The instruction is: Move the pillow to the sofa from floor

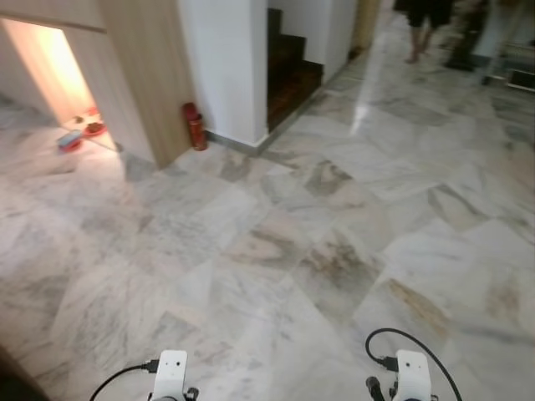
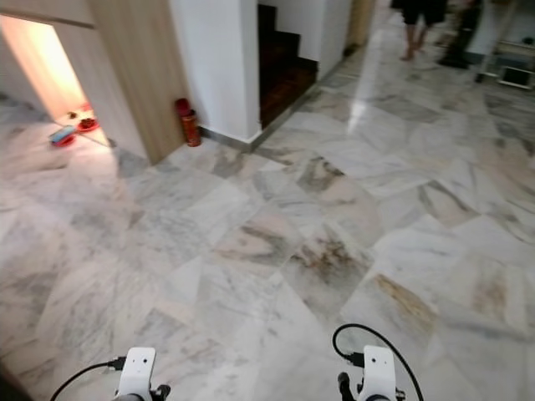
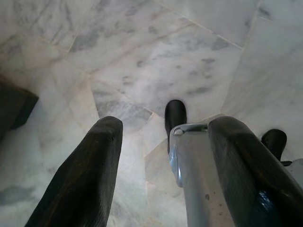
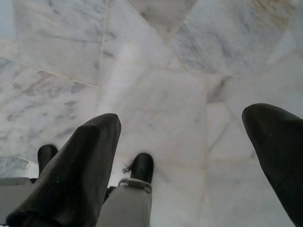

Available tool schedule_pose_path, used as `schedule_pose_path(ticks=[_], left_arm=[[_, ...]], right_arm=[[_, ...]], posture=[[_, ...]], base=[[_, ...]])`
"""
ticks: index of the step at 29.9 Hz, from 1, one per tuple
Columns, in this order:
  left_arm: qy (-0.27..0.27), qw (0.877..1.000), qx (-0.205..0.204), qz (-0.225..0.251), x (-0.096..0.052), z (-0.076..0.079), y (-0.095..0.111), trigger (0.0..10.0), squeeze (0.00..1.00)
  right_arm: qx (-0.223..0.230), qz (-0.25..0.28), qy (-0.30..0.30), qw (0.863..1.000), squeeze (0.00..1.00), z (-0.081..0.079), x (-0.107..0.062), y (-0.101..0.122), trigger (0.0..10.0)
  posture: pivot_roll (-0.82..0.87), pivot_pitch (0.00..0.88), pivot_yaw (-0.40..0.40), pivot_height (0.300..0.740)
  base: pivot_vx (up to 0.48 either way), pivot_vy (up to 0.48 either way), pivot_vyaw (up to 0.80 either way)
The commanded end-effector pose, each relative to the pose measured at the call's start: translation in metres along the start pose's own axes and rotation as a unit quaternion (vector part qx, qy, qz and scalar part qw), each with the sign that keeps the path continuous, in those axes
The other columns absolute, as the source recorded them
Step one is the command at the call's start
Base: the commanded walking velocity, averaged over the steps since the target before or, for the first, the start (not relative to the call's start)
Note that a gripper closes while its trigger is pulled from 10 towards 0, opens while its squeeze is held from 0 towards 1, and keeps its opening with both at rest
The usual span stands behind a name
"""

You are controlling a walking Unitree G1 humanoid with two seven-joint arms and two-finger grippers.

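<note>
Left gripper (image 3: 165, 161) and right gripper (image 4: 189, 156) hang low over marble floor (image 1: 334, 251), jaws spread, holding nothing; wrist views add the robot's black feet. Farther, upper left: red extinguisher (image 1: 195, 125). Top right: person's legs (image 1: 422, 33).

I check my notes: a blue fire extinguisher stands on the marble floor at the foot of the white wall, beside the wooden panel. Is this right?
One detail is wrong: the fire extinguisher is red, not blue, as the left eye view shows. It does stand on the marble floor at the foot of the white wall, beside the wooden panel.
</note>
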State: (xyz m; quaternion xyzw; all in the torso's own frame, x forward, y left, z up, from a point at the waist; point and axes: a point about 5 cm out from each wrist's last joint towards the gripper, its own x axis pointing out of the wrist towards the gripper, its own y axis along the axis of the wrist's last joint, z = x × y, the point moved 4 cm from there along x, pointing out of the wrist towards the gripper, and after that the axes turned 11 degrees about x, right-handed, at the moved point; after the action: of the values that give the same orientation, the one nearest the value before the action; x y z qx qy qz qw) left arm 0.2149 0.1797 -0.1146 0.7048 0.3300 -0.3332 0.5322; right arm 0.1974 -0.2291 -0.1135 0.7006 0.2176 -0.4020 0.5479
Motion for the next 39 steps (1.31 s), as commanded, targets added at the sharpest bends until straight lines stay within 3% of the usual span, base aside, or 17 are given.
schedule_pose_path(ticks=[1,39], left_arm=[[0.005,1.0,0.002,-0.006,-0.0001,-0.0038,-0.0034,10.0,0.0],[0.009,1.0,0.001,-0.004,0.0001,-0.0053,-0.0018,10.0,0.0]], right_arm=[[0.013,0.0,0.0,1.0,0.0,-0.0024,0.0,-0.0018,10.0],[0.019,0.005,0.001,1.0,0.0,-0.0037,0.0003,-0.0001,10.0]], posture=[[-0.11,0.0,0.019,0.74],[-0.12,0.0,0.015,0.74]], base=[[0.0,0.0,0.8],[0.0,0.0,0.8]])
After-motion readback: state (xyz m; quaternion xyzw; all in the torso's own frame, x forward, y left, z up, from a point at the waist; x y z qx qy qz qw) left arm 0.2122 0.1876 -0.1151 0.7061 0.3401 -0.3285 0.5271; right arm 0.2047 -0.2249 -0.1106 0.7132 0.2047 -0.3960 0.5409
